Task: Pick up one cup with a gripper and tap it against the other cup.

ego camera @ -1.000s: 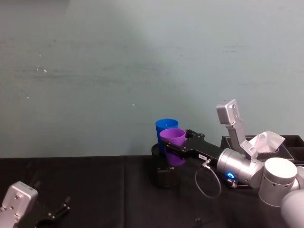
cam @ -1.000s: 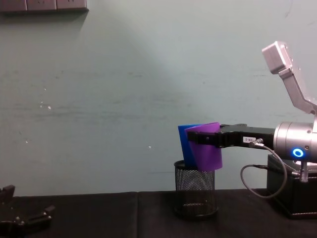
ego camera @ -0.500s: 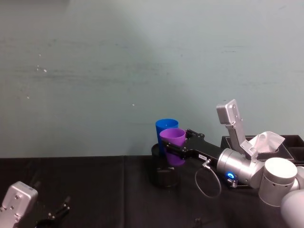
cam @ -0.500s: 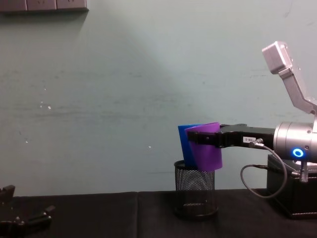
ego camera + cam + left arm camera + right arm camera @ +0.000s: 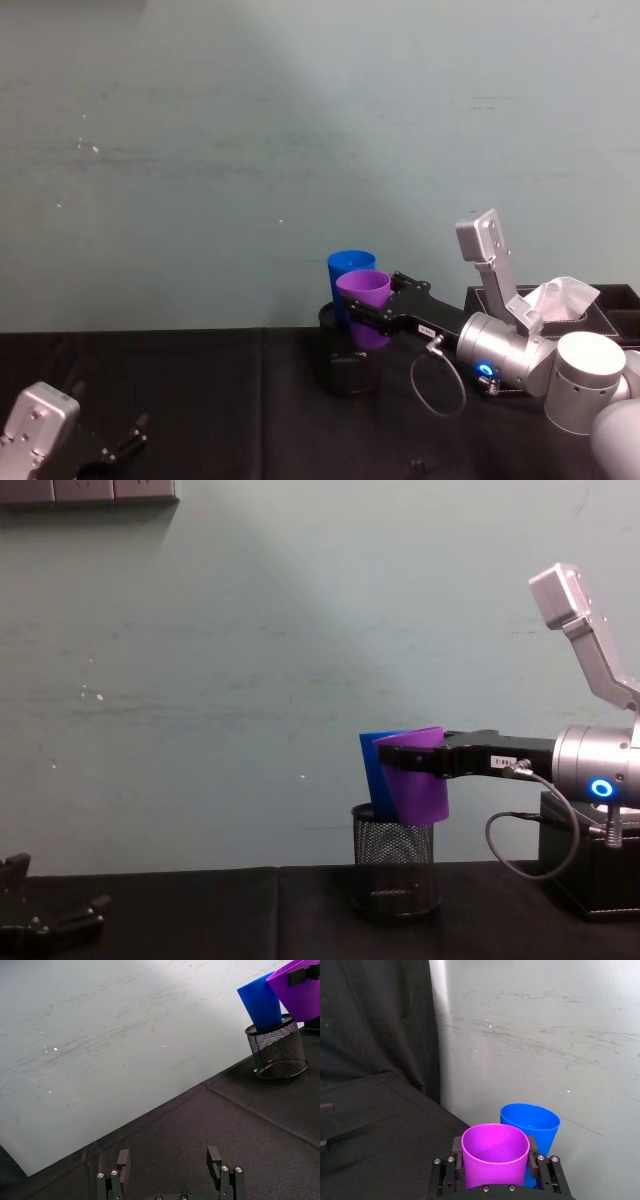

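Tap stage, by judgement, with the lift of the cup done. Purple tumbler (image 5: 495, 1152) clamped just under its rim between the flat jaws of the right gripper (image 5: 495, 1146), one jaw on each side, and carried slightly tilted in the air above the near rim of the black mesh pen holder (image 5: 395, 872). Blue tumbler (image 5: 532, 1122) standing in that holder, leaning a little, immediately behind the purple one; side walls overlapping in the chest view, actual contact not resolvable. For a clean tap: keep the clamp as it is, nudge the purple wall a short way toward the blue wall near the rims, and keep the purple base clear of the mesh edge. Probably best done gently, the blue tumbler being loose in a light holder and likely to rock or tip under a hard knock. Right arm reaching in from the right above the black-draped table (image 5: 200, 400), forearm close to level, blue light ring (image 5: 600, 788) lit at the wrist, gripper stretched out horizontally toward the cups, camera bracket raised above. Left gripper (image 5: 168, 1160) parked low at the near left of the table, jaws spread wide and empty, well apart from both cups.
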### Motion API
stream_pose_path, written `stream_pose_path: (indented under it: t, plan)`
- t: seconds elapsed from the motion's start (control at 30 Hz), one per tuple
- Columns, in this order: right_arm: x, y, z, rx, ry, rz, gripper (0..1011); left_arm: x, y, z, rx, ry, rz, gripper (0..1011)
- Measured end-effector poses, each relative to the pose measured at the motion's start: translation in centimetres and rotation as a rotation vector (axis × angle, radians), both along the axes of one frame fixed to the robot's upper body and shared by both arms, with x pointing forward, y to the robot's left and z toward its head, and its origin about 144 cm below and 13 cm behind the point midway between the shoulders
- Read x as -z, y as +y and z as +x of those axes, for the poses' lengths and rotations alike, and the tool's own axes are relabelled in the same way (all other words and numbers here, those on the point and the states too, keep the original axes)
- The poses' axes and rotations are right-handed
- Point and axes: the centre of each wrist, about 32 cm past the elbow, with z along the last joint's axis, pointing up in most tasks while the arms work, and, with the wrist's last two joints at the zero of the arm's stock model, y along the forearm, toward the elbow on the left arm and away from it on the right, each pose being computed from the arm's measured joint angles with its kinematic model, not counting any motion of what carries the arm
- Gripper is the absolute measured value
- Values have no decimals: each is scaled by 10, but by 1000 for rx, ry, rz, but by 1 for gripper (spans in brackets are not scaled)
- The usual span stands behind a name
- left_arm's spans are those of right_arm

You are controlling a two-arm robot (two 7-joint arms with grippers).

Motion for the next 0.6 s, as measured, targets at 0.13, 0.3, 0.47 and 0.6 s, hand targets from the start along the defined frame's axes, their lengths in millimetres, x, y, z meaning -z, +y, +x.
stream_pose_path:
  t: [0.13,0.3,0.47,0.6]
  plan:
    - [0,0,0,0,0,0,732,0,0,0,0,0,0,1000]
    - [0,0,0,0,0,0,732,0,0,0,0,0,0,1000]
    - [0,0,0,0,0,0,732,0,0,0,0,0,0,1000]
    - [0,0,0,0,0,0,732,0,0,0,0,0,0,1000]
